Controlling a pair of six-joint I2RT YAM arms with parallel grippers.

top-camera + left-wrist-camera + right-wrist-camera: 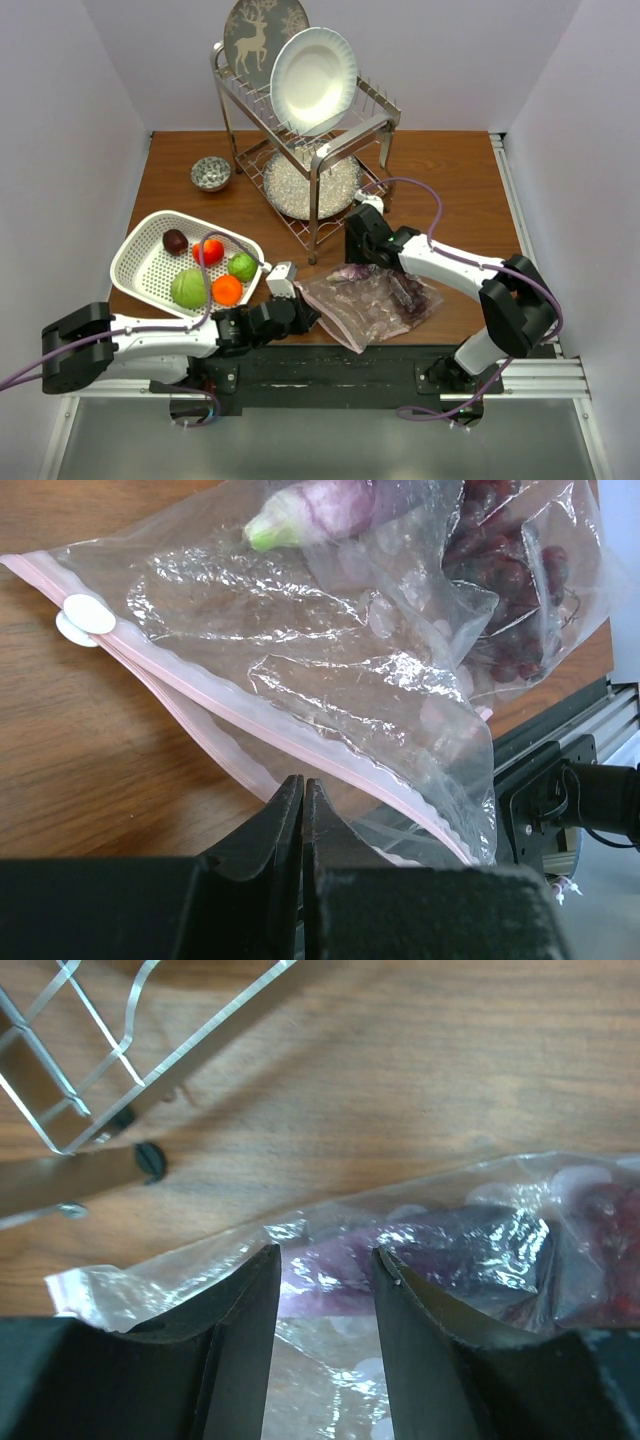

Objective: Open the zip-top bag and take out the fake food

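The zip-top bag [372, 300] lies flat on the wooden table near its front edge, its pink zip strip [250, 715] facing the left arm, with a white slider [88, 615] at one end. Inside it are fake food pieces: a purple piece with a green tip [320, 505] and dark grapes [510, 590]. My left gripper [310, 312] [303, 780] is shut on the bag's lower lip. My right gripper [360, 252] [325, 1252] stands open over the bag's far side, a purple piece [430, 1250] under the plastic below it. More fake food [189, 288] lies in the white basket [140, 262].
A metal dish rack [310, 150] holding plates stands at the back centre, one of its feet [150, 1160] close to the right gripper. A small patterned bowl [211, 173] sits at the back left. The table's front edge and black mounting rail [560, 790] lie just in front of the bag.
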